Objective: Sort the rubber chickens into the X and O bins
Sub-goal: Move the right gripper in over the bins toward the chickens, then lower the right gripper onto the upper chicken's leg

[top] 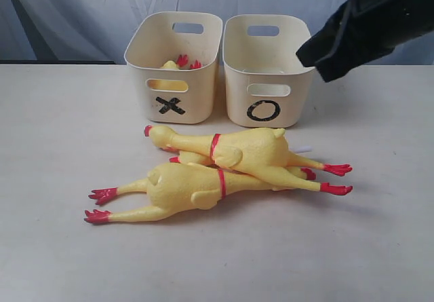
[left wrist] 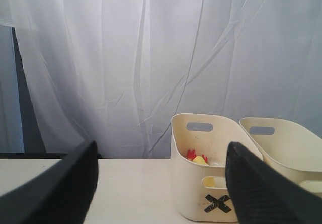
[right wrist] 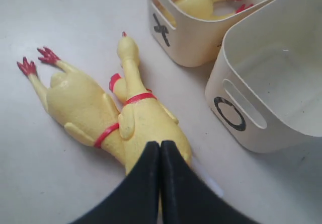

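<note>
Two long yellow rubber chickens lie partly overlapping on the table in front of the bins, one (top: 254,154) (right wrist: 151,121) nearer the bins, the other (top: 180,188) (right wrist: 80,103) in front of it. A smaller slim chicken (top: 192,158) (right wrist: 119,89) is wedged between them. Another chicken (top: 178,63) (right wrist: 201,0) (left wrist: 199,158) lies in the X bin (top: 196,91) (left wrist: 191,194) (right wrist: 196,43). The O bin (top: 234,98) (right wrist: 261,128) (left wrist: 287,143) holds nothing. My right gripper (top: 304,58) (right wrist: 161,144) is shut and holds nothing, hovering above the chickens. My left gripper (left wrist: 162,146) is open, with nothing between its fingers.
The two cream bins stand next to each other at the back of the pale table (top: 61,248). A white curtain (left wrist: 151,58) hangs behind them. A whitish tube end (right wrist: 207,178) pokes out beside the nearer chicken.
</note>
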